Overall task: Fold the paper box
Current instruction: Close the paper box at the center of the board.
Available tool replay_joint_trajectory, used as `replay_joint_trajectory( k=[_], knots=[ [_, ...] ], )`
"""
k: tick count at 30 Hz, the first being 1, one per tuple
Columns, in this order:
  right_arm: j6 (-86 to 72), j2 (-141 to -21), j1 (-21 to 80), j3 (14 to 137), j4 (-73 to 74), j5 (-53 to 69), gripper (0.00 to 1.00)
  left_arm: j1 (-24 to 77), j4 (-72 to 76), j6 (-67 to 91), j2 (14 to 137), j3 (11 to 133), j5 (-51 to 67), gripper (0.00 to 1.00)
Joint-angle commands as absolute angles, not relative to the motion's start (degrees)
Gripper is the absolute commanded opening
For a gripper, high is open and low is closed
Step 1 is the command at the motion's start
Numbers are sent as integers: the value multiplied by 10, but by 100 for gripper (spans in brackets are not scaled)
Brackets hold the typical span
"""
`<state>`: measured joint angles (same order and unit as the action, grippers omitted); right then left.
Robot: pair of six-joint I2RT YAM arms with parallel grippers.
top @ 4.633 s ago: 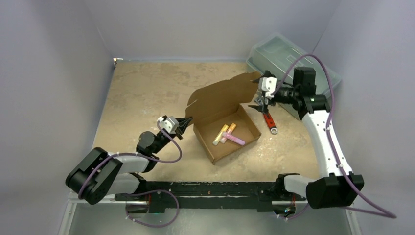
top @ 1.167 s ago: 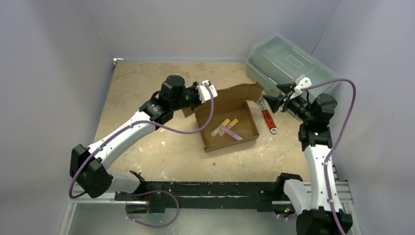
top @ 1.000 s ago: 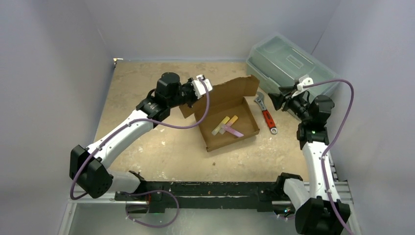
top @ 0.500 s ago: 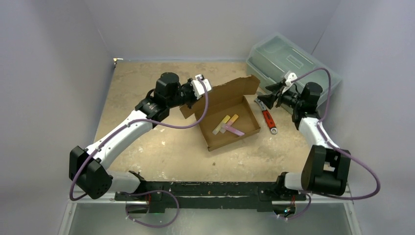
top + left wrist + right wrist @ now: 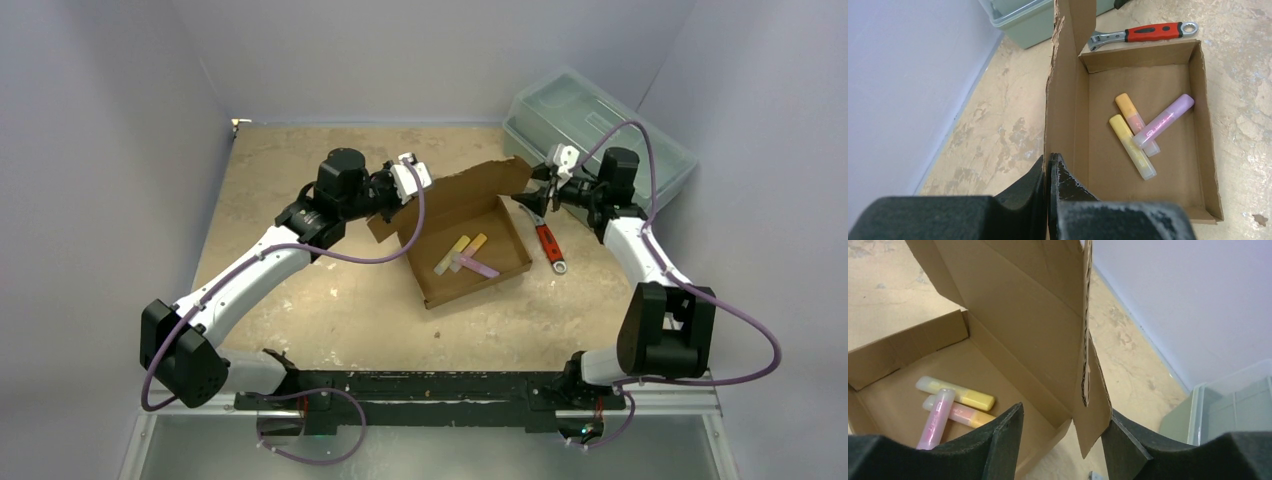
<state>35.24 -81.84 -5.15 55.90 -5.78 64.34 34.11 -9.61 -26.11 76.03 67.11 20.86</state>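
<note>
Top view: the left gripper [image 5: 407,186] is clamped on the near end of the raised lid [image 5: 470,183] of the box [image 5: 478,284]. The right gripper [image 5: 535,190] sits at the lid's opposite end, with a wrench [image 5: 546,240] just below it and a toolbox [image 5: 600,125] behind it.

Left wrist: the fingers [image 5: 1063,185] press together on the lid's edge. Ahead and to their right, three markers [image 5: 1138,135] lie on the box floor.

Right wrist: the jaws stand spread, and a lid flap [image 5: 1093,405] hangs between them, unpinched. The markers lie beyond the left finger [image 5: 1003,440].
</note>
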Motion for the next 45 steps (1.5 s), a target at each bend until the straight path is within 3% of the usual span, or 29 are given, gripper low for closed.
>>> replay_joint_trajectory(
  k=[1,6,9,13,18,28,45],
  knots=[
    [431,-806,-52,565,17,669,56,335,-76,-256,740,676,224,0],
    [434,-786,-50,538,26,678,36,331,-69,-241,741,676,224,0],
    [357,-778,-39,516,-57,658,30,330,-65,-233,742,677,236,0],
    [222,-781,-16,496,-154,607,12,329,-61,-225,742,677,249,0],
    [99,-776,-12,458,-249,555,2,329,-58,-218,745,677,256,0],
    [8,-776,-4,435,-298,574,0,328,-53,-211,746,677,265,0],
    [8,-808,22,431,-288,588,3,324,-47,-202,752,677,282,0]
  ],
)
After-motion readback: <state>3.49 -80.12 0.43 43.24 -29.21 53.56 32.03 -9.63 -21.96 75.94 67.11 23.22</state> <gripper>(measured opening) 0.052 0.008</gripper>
